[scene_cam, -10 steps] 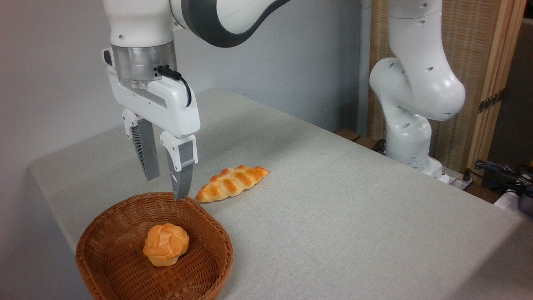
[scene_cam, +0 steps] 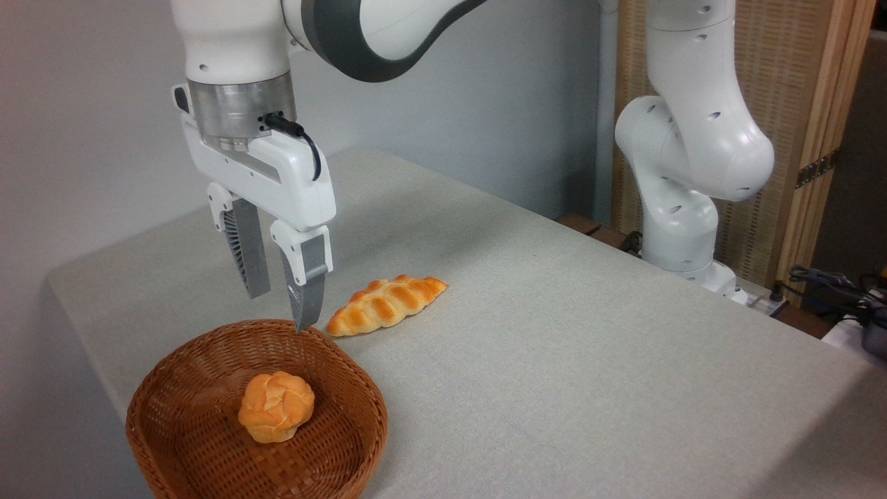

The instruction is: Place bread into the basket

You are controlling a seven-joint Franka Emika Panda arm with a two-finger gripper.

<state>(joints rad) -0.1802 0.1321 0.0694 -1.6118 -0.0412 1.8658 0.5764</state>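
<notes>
Where the table edge comes nearest, on the left, sits the round shallow reddish-brown woven wicker basket (scene_cam: pixel 208 416), with a small round knotted orange bun (scene_cam: pixel 276 406) lying inside it near the middle. Basket stands on a pale grey cloth-covered table (scene_cam: pixel 554 346). Just past the basket's far rim and a little to the right, the long pointed braided loaf of bread (scene_cam: pixel 386 305) lies flat on the cloth, golden-orange ridged top with browned stripes facing up, its near-left tip close to the rim but outside the basket, its other tip pointing far-right. Bread is not touched by anything.

Above the basket's far rim hangs the white two-finger gripper (scene_cam: pixel 278 309), pointing down, grey ribbed fingers (scene_cam: pixel 251 258) parted with a clear gap between them, nothing held. The nearer fingertip appears right at the rim line in this view; cannot tell if it touches. Gripper is left of the bread, apart from it.

Farther up, a silver wrist ring and white arm links with a dark grey band run off the top. On the far right the white robot base (scene_cam: pixel 682 229) stands beyond the table edge, a slatted wooden screen (scene_cam: pixel 783 138) behind it, dark cables (scene_cam: pixel 831 284) at the far right. Plain grey wall behind on the left.
</notes>
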